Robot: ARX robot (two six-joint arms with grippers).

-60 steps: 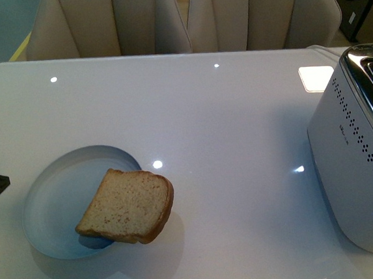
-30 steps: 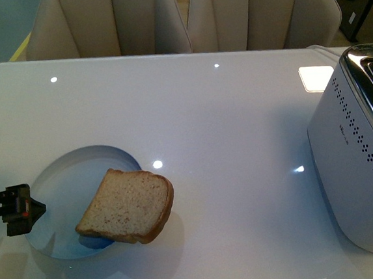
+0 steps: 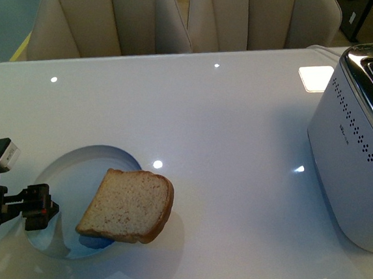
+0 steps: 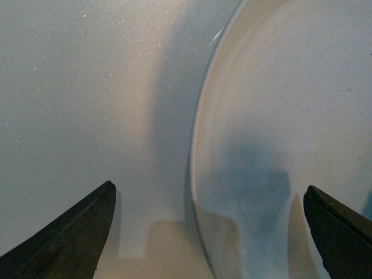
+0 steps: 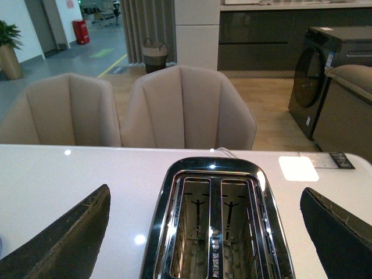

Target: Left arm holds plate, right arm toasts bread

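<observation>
Bread [image 3: 127,205]: one square brown slice is shown at the near left of the table, laid across the right-hand part of the plate. Its rounded crust end is carried past the rim and over the tabletop, and the slice is tilted, propped on that rim.
Plate [image 3: 69,179]: a round, pale, shallow dish is seen flat on the table. In the left wrist view the plate [image 4: 290,104] fills one half of the picture, with faint concentric ridges near its rim.
Left gripper [image 3: 43,206]: it is placed at the plate's left edge, low over the table. In its own wrist view the left gripper [image 4: 209,190] is seen with two dark fingers [image 4: 75,232] spread wide, one over bare table and the other over the plate, so that the rim is straddled. Contact with the plate cannot be told.
Toaster [image 3: 358,163]: a white body with a polished top is set at the table's right edge, well apart from the plate. Its two slots [image 5: 212,232] are viewed from above, with wire guides visible inside.
Right gripper [image 5: 204,195]: it is held above the toaster, its fingers [image 5: 70,238] set wide apart, one at each side of the polished top.
Table [image 3: 223,110]: a glossy white surface is shown, on which lamps are reflected.
Chairs [image 3: 189,15]: beige padded backs are ranged along the far edge.
Washing machine [image 5: 314,70]: a dark front-loader is seen beyond the chairs.
</observation>
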